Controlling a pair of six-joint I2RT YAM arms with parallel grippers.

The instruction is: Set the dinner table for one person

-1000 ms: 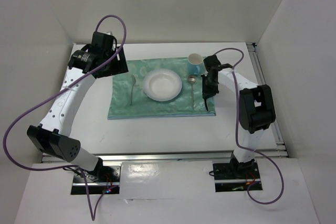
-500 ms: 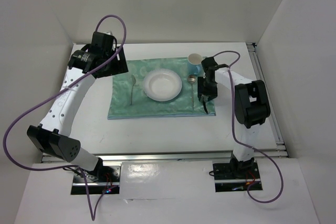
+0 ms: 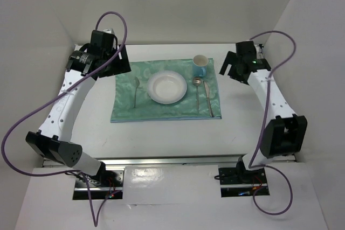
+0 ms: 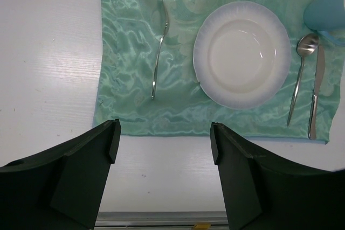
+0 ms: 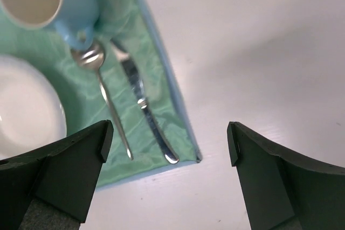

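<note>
Top external: right gripper [image 3: 226,68] has withdrawn from the knife [image 3: 208,99], jaws spread.

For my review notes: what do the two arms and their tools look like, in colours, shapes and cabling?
The left arm and right arm both have white links with black joint housings. A purple cable loops loosely along each. The left tool and right tool each carry two broad, dark, wedge-shaped fingers. No readable markings show.

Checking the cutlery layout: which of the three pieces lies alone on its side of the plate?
The fork, left of the plate; the spoon and knife lie together on the right.
</note>
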